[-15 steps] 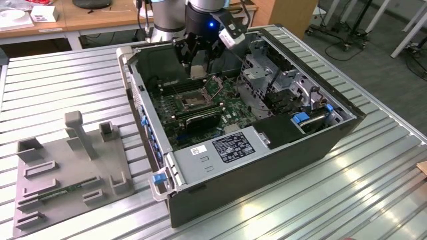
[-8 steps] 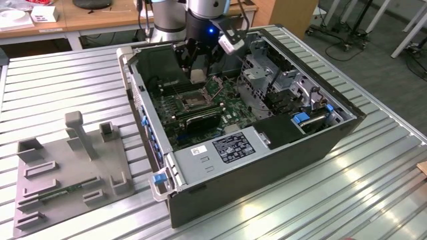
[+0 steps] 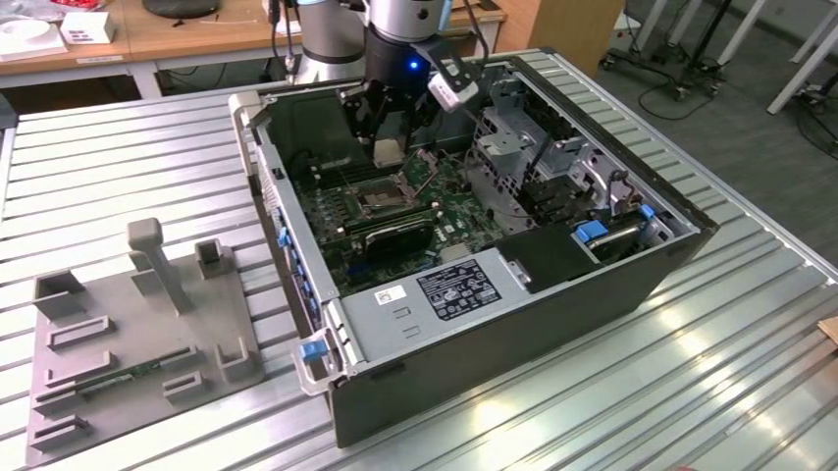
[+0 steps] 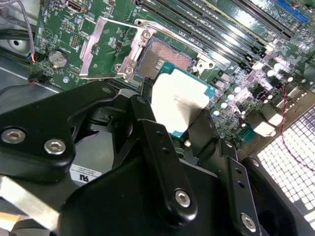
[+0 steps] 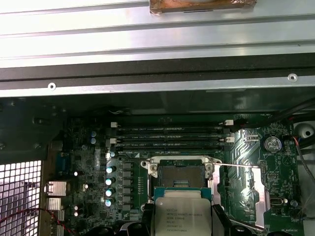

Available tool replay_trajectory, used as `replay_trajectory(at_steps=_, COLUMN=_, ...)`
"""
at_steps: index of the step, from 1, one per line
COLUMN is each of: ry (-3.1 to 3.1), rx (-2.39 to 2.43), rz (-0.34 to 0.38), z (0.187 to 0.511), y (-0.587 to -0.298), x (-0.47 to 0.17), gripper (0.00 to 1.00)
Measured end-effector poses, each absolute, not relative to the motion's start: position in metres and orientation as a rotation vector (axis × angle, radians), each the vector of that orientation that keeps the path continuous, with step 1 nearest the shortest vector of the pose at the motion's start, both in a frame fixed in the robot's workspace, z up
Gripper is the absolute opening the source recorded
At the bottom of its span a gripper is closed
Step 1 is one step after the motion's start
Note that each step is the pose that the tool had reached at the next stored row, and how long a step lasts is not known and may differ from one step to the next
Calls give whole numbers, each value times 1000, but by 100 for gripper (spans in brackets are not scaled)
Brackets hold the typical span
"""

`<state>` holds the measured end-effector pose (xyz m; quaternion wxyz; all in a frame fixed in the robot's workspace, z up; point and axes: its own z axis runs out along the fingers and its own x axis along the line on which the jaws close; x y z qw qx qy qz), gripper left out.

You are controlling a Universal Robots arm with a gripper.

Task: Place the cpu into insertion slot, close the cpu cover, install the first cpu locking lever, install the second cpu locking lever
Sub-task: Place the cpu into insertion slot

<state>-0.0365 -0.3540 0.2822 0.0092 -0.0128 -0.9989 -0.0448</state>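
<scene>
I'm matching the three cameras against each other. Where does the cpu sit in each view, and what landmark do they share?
Exterior view: the cpu hangs in the gripper, close to the socket, not in it.
Second wrist view: cpu clamped between the black fingers, beside the socket.
First wrist view: cpu, printed face showing, next to the socket.
Shared landmark: the bare socket, its cover swung open.
</scene>
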Motion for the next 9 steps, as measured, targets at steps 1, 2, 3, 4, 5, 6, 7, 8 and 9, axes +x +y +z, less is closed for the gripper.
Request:
replay_trajectory(at_steps=1, ry=-3120, rx=-40, rz=-140, z=282, y=-354, x=-36, gripper=54)
replay_trajectory(at_steps=2, ry=-3120, rx=-40, rz=-140, z=282, y=-354, x=-36, gripper=54)
replay_trajectory(at_steps=3, ry=-3120, rx=-40, rz=-140, z=282, y=-354, x=-36, gripper=54)
replay_trajectory(at_steps=4, ry=-3120, rx=-40, rz=-140, z=282, y=-354, x=-36, gripper=54)
replay_trajectory(at_steps=5, ry=-3120, rx=-40, rz=-140, z=282, y=-354, x=-36, gripper=54)
replay_trajectory(at_steps=6, ry=-3120, rx=-40, rz=-140, z=282, y=-354, x=-36, gripper=54)
replay_trajectory(at_steps=7, ry=-3120, rx=-40, rz=-140, z=282, y=-354, x=-36, gripper=54)
replay_trajectory(at_steps=8, ry=-3120, rx=-40, rz=-140, z=282, y=-354, x=-36, gripper=54)
replay_trajectory(at_steps=9, ry=-3120, rx=-40, rz=-140, z=282, y=-354, x=-36, gripper=54)
